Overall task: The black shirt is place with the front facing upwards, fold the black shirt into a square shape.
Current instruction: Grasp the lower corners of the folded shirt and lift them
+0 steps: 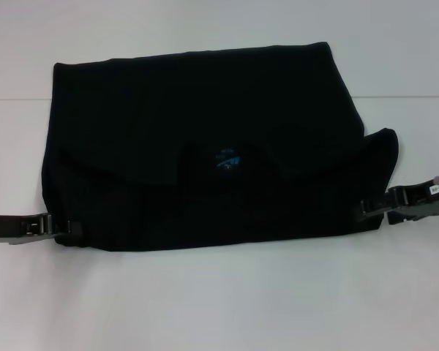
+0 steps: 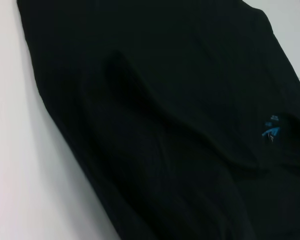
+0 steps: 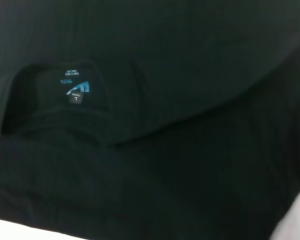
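Black shirt (image 1: 205,139) folded into wide rectangle, not yet square; left gripper (image 1: 62,227) and right gripper (image 1: 369,208) at near corners, left apparently pinching cloth, right still open.

Black shirt (image 1: 205,124) — matt cloth; table (image 1: 219,300) — smooth, white.

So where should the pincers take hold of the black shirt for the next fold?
Probably at the near corners of the black shirt, each pincer coming in flat from its own side: left pincer, right pincer. The shirt lies as a wide band, so its short ends are what is left to fold inward.
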### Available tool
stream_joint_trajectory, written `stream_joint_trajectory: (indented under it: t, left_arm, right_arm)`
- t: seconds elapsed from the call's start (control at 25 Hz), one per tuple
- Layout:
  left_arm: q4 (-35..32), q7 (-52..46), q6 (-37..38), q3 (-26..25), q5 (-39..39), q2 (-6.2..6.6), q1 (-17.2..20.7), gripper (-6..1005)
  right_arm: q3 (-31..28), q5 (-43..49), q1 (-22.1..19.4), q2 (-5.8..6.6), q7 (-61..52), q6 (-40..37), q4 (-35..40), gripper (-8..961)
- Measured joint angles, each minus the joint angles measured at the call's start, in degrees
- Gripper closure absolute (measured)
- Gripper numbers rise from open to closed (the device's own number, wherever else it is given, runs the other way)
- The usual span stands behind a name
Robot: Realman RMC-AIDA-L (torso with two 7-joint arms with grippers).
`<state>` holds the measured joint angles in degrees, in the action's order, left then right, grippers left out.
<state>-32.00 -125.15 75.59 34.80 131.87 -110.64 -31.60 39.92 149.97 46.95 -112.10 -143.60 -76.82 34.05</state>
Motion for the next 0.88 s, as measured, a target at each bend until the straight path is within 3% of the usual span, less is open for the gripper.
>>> stream_joint_trajectory:
  t: [0.52, 0.88]
  left_arm:
    - [0.1, 0.0, 0.1, 0.0, -0.1, -0.10, 0.0, 942]
    - [0.2, 0.0, 0.2, 0.0, -0.1, -0.01, 0.0, 942]
  right_arm:
    - [0.2, 0.0, 1.4, -0.79, 1.0, 2.8, -2.2, 43]
    - [0.3, 0.2, 1.1, -0.87, 1.5, 3.6, -1.7, 375]
